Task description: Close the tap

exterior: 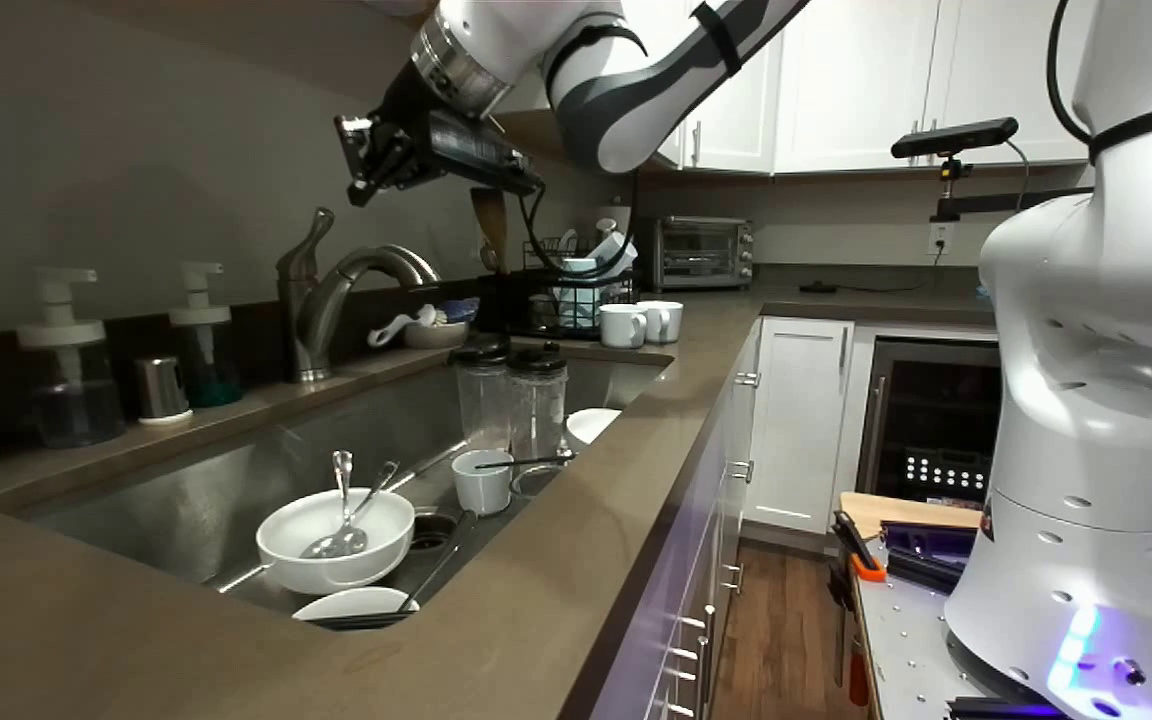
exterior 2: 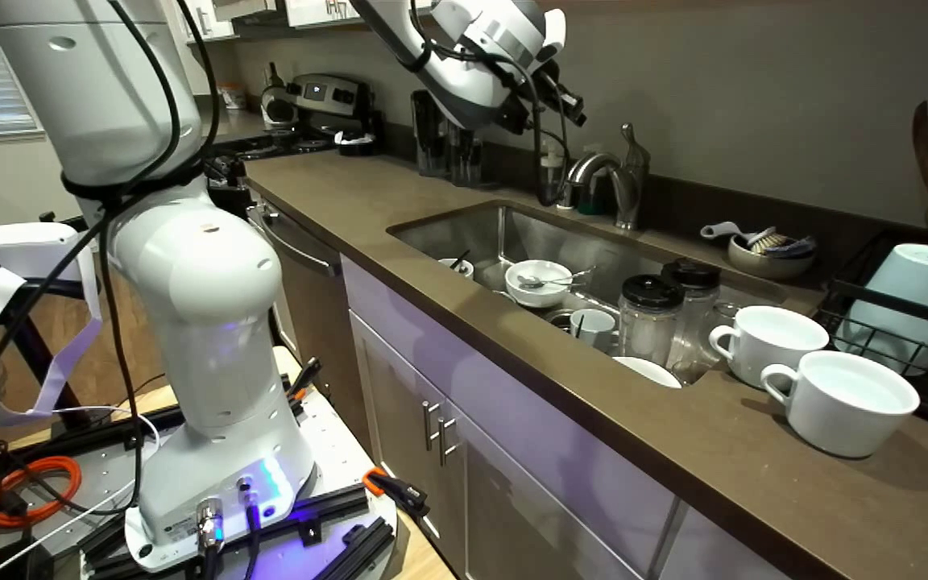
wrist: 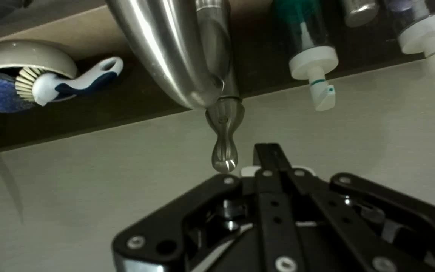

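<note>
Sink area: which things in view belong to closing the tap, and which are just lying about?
Part of the job:
tap
its lever handle
jaws, shut together

Just lying about:
two pump bottles
white bowl in the sink
two lidded jars
two white mugs on the counter
dish brush

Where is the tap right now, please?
In an exterior view, the tap stands left of centre, along the back edge of the sink, between the pump bottle of green liquid and the bowl with the brush.
</note>
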`<state>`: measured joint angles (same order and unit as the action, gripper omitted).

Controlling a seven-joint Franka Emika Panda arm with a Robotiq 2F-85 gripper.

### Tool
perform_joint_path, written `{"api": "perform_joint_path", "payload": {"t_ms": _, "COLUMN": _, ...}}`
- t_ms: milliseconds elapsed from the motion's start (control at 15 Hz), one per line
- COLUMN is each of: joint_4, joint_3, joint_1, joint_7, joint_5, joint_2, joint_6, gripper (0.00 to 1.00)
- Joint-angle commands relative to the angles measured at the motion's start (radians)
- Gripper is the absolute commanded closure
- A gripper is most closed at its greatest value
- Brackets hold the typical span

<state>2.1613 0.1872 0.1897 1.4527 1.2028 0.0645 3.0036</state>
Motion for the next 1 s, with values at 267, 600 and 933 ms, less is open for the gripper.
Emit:
{"api": "perform_joint_path", "payload": {"t_ms": 267, "joint_4": 0.203, "joint_3": -0.110, "joint_1": 0.011, "joint_7": -0.322, "joint_5": -0.477, "joint_2": 0.225, "joint_6": -0.171, "gripper": 1.00}}
{"api": "perform_joint_path", "payload": {"t_ms": 600, "joint_4": 0.193, "joint_3": -0.190, "joint_1": -0.027, "joint_7": -0.493, "joint_5": -0.724, "joint_2": 0.318, "joint_6": -0.282, "gripper": 1.00}}
{"api": "perform_joint_path", "payload": {"t_ms": 933, "joint_4": 0.177, "joint_3": -0.272, "joint_1": -0.088, "joint_7": -0.652, "joint_5": -0.949, "joint_2": 0.374, "joint_6": -0.359, "gripper": 1.00}}
